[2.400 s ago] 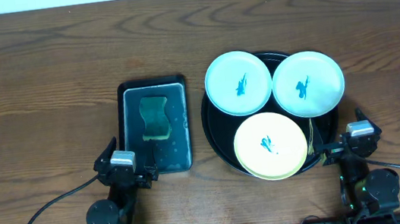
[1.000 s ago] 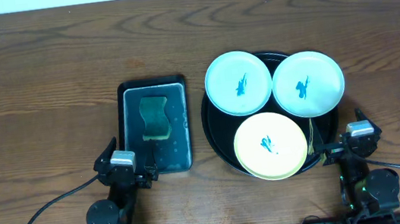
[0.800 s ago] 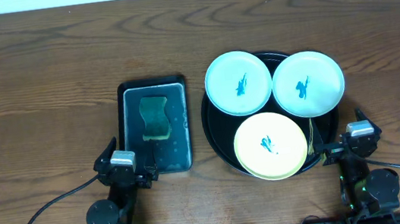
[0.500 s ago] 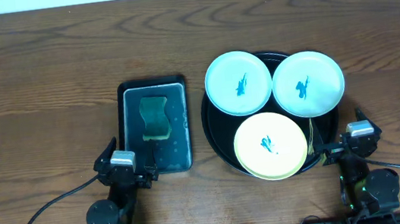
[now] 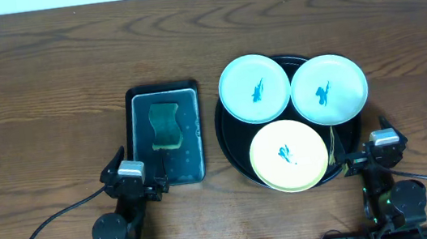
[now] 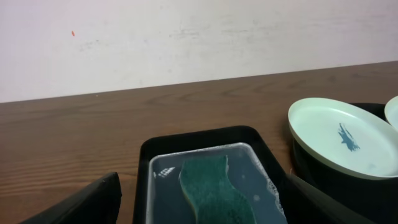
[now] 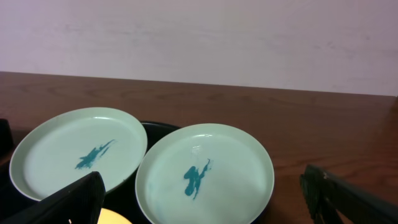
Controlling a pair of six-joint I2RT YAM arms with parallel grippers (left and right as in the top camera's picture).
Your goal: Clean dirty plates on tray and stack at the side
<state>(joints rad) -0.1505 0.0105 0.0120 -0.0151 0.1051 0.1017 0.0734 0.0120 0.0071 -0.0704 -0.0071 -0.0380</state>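
Three plates were found on the round tray, none stacked at the side.

1. Table (image 5: 45,75): dark wood, carrying everything listed below.

2. Tray (image 5: 231,142): round, glossy black, right of centre. All three plates sat on it, and each reached out over its rim.

3. Rectangular tray (image 5: 161,87): smaller, dark, just left of the round tray and apart from it. It appeared to hold shallow liquid.

4. Plates:
- The left bluish-white plate (image 5: 255,88) lay over the far-left rim, with a teal smear at its centre.
- The right bluish-white plate (image 5: 329,89) lay over the far-right rim and was likewise smeared.
- These two sat edge to edge. I could not tell whether they touched.
- The yellow plate (image 5: 288,156) lay nearest me, over the near rim. It also carried a small teal mark at its centre.

5. Sponge (image 5: 166,125): green, wavy-sided, lying flat in the far half of the rectangular tray.

6. My pincers:
- My left gripper (image 5: 132,175) was raised at the near end of the rectangular tray. Its fingers (image 6: 87,202) were spread wide and held nothing. The wrist view showed the sponge in its tray ahead, between them.
- My right gripper (image 5: 384,146) sat beside the near-right rim of the round tray. Its fingers (image 7: 68,202) were spread wide and empty, with the two bluish-white plates ahead of it.
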